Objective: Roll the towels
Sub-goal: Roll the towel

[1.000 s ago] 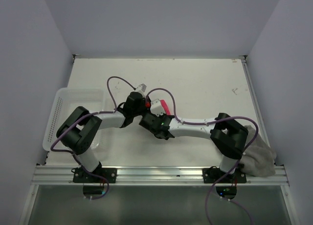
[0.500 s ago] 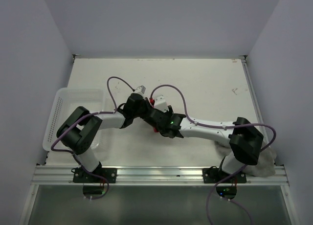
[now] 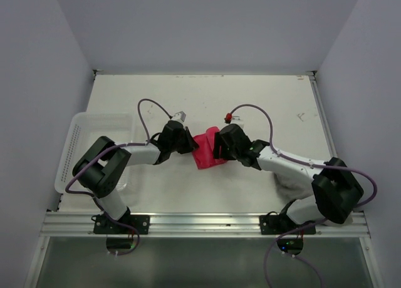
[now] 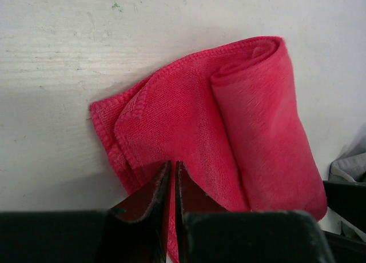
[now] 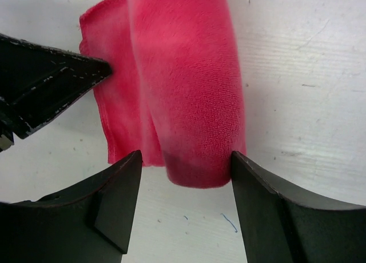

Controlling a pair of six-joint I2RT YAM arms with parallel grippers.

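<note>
Surface (image 3: 263, 106): white, flat, scuffed, walled on three sides; it carries all items below

Left arm (image 3: 135, 153), right arm (image 3: 291, 166): white and black, each with a purple cable. Both reach inward from the near edge and meet around the middle of the surface

Basket (image 3: 81, 131): white perforated plastic, at the left edge of the surface beside the left arm, well apart from the towels

Grey towel (image 3: 289, 184): crumpled on the right side of the surface, mostly hidden under the right arm. Only a small patch shows in the top view; no tool touches it

Pink-red towel (image 3: 205, 151): lies on the surface near the centre, between the two tools. It is partly rolled. One side forms a thick roll, and the other is a flat flap with a stitched edge, spread on the surface toward the left arm

Left tool (image 4: 172, 166): fingers drawn almost together, with only a thin slit between them. They rest on top of the flat flap, and pink cloth shows in the slit. The tool sits low, at the level of the surface

Right tool (image 5: 186, 157): fingers spread wide, one on each side of the near end of the roll and close against it. The right wrist view does not show whether they press the cloth. In that view the dark tip of the left tool sits on the flap, just beside the roll
</note>
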